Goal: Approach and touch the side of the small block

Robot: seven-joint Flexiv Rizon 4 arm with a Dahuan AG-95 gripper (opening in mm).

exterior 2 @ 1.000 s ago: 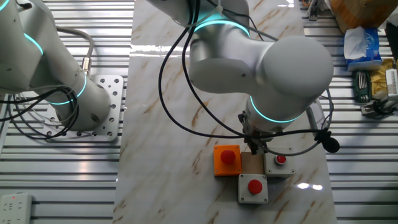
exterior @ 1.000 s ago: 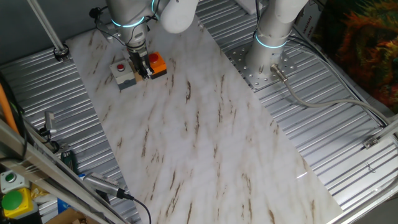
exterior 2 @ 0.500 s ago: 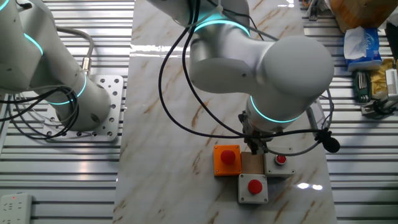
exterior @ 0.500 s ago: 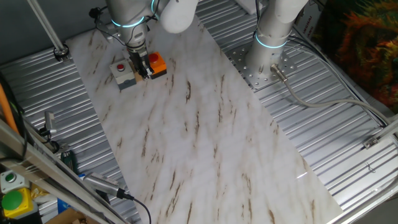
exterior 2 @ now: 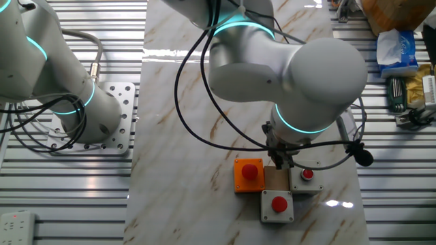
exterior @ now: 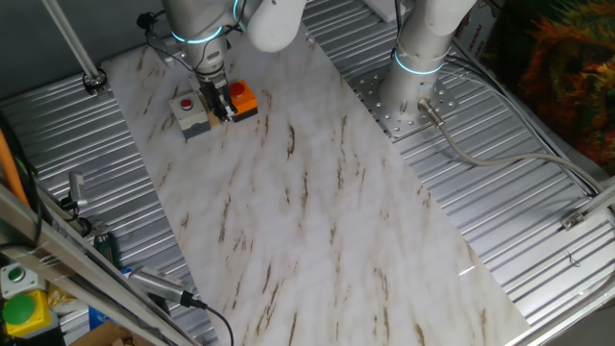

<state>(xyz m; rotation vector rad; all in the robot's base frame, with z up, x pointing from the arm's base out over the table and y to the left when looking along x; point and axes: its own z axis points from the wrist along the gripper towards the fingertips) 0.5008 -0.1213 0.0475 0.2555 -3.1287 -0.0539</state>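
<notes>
The small block (exterior 2: 275,180) is a tan cube on the marble table, wedged between an orange button box (exterior 2: 248,175) and two grey button boxes (exterior 2: 278,205) (exterior 2: 305,178). My gripper (exterior 2: 278,163) hangs straight down at the block's far edge, its fingertips together and low against the block. Whether they touch it I cannot tell. In one fixed view the gripper (exterior: 220,106) stands between the orange box (exterior: 244,99) and a grey box (exterior: 190,113); the block is partly hidden behind the fingers there.
A second arm's base (exterior 2: 82,116) (exterior: 413,86) is bolted beside the marble table top (exterior: 307,211). Tools and a tissue pack (exterior 2: 398,47) lie off the table's right side. Cables loop around my wrist (exterior 2: 204,122).
</notes>
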